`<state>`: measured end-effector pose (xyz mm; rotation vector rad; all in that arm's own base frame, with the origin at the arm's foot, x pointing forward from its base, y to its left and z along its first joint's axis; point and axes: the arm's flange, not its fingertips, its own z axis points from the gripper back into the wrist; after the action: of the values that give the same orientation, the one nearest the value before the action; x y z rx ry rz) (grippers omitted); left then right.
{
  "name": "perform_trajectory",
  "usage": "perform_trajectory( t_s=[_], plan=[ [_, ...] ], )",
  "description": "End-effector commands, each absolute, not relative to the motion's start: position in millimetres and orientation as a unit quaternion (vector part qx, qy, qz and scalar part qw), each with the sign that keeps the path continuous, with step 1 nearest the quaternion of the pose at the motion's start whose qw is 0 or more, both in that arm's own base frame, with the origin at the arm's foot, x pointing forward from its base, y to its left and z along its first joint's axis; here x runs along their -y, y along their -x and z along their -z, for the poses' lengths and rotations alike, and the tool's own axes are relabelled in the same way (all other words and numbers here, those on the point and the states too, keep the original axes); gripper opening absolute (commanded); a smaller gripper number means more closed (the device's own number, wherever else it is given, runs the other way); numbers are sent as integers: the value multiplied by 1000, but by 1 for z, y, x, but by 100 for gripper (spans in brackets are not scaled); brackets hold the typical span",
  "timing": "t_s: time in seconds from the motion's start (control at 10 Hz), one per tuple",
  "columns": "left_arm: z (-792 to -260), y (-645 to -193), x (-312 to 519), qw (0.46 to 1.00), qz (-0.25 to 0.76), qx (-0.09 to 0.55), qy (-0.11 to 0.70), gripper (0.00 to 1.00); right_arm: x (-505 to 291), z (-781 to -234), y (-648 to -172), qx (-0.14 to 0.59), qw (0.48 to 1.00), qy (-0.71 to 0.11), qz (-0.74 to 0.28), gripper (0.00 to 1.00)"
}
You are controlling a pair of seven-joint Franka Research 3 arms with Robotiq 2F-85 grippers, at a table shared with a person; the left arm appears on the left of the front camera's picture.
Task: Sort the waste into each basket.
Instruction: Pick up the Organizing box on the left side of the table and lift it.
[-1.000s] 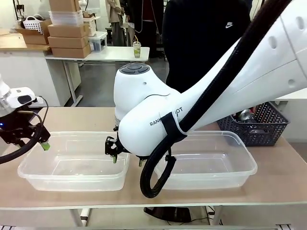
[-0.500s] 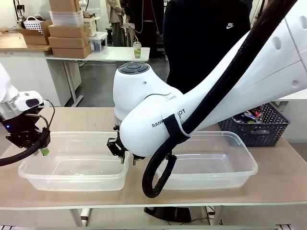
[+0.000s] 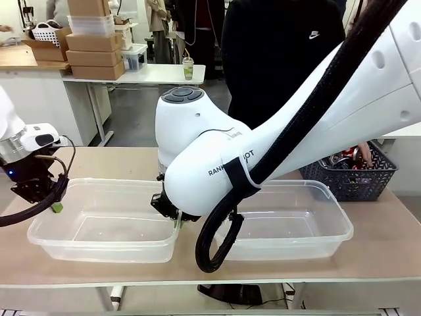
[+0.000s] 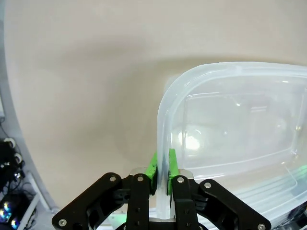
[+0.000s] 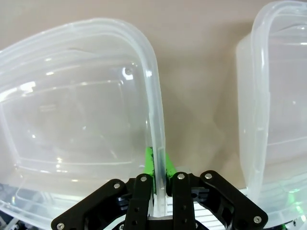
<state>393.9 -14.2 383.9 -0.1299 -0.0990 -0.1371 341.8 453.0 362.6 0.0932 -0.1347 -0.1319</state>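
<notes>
Right now both arms are clamped on the same clear tub (image 3: 105,224), the one on the robot's left side of the table (image 3: 99,164). The left gripper (image 3: 56,205) sits at that tub's outer short end; in the left wrist view its green pads (image 4: 154,165) are pinched nearly together with the rolled rim running up between them, one pad outside the wall and one inside. The right gripper (image 3: 176,222) has the opposite short end, beside the second clear tub (image 3: 289,220); in the right wrist view the rim (image 5: 156,124) rises straight out of the narrow gap between its green pads (image 5: 149,160), so it too is closed on the wall. The second tub's edge shows just apart from the gripped tub in that view. Both tubs look bare inside, though glare makes the clear plastic hard to read. The waste is well apart from both grippers: cans lie in a dark mesh basket (image 3: 348,178) at the far right of the table, where a person's hand (image 3: 364,155) reaches in.
</notes>
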Motion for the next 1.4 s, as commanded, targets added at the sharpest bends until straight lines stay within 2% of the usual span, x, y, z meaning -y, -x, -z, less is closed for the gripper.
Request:
perform_trajectory(
  t_s=[0.0, 0.2, 0.3, 0.5, 0.7, 0.8, 1.1, 1.2, 1.3],
  plan=[
    [-380, -361, 22, 996, 53, 42, 54, 0, -460, -363, -339, 76, 994, -31, 69, 0],
    [-411, -367, 23, 995, 86, 25, 44, 0, -459, -388, -342, 81, 996, -2, 47, 0],
    [-440, -374, 24, 996, 78, 6, 39, 0, -455, -422, -345, 70, 997, 9, 13, 0],
    [-492, -383, 21, 995, 85, 22, 49, 0, -439, -484, -348, 48, 998, -3, -36, 0],
    [-528, -381, 11, 994, 48, 46, 90, 0, -419, -496, -341, 18, 997, -26, -66, 0],
    [-496, -377, 24, 995, 78, 32, 58, 0, -447, -490, -338, 58, 998, -18, -24, 0],
    [-496, -377, 24, 995, 78, 32, 58, 0, -447, -490, -338, 58, 998, -18, -24, 0],
    [-503, -377, 24, 995, 69, 23, 68, 7, -445, -497, -342, 47, 998, -24, -27, 5],
    [-518, -377, 45, 993, 86, 42, 69, 7, -436, -506, -345, 66, 997, 4, -40, 5]
  ],
)
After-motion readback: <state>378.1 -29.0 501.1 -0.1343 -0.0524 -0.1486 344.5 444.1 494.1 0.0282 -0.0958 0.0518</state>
